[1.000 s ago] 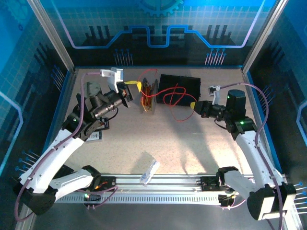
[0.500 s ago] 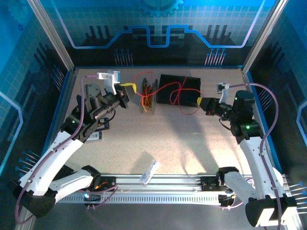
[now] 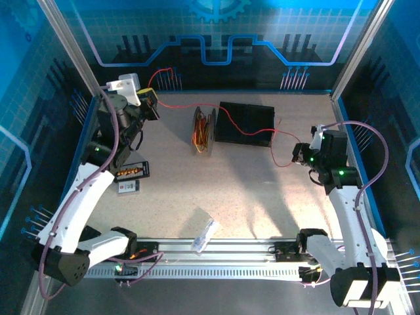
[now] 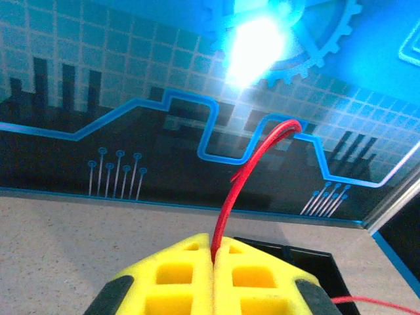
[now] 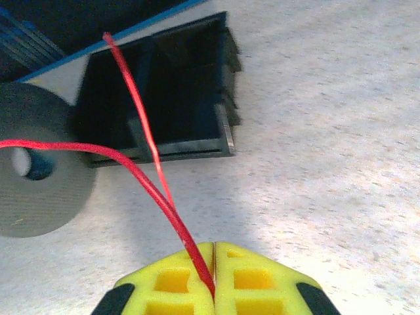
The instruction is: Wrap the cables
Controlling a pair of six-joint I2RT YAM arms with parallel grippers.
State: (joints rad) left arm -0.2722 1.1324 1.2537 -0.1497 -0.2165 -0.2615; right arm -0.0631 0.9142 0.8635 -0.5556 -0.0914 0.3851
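Because the red cable [image 4: 227, 202] is pinched in two places, it runs slack across the table past the spool [image 3: 203, 131].
I have the left gripper [image 4: 214, 262] and the right gripper [image 5: 213, 262] clamped shut on it and set well apart, probably to straighten it for winding.

No lettering, number or brand could be read. The rear wall panel [image 3: 275, 26] carried only a printed gear emblem [image 3: 220, 8] and blue circuit-trace lines [image 3: 215, 62]. A small white card [image 3: 129, 186] on the counter [image 3: 249, 197] bore dark marks too small to make out.
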